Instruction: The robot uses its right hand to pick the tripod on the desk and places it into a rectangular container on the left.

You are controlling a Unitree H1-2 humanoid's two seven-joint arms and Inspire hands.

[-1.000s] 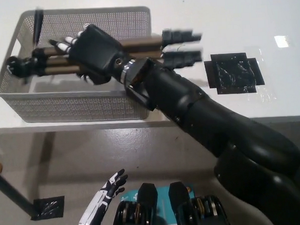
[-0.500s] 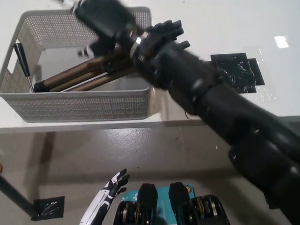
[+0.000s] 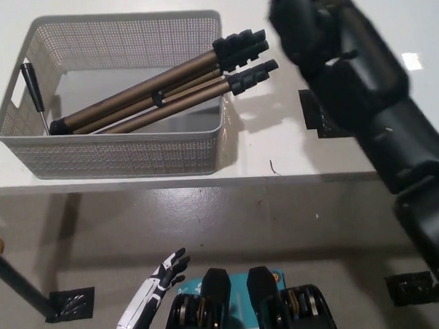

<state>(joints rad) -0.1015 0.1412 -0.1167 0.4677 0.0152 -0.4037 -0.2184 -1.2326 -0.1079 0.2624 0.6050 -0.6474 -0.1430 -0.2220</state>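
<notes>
Tripod lies folded inside the mesh basket on the white desk, its bronze legs slanting from the lower left corner up over the right rim, where the black rubber feet jut out past the wall. The placing looks done: nothing grips the tripod, and the black right hand hangs well apart from it, up and to the right of the feet; whether its fingers are spread or curled cannot be told, since the hand runs into the top edge of the view. What may remain, by judgement, is only drawing the arm clear. The basket holds the tripod and a screwdriver, its thin black handle standing against the left wall. The white left hand rests low beneath the desk edge, fingers spread, holding nothing.
</notes>
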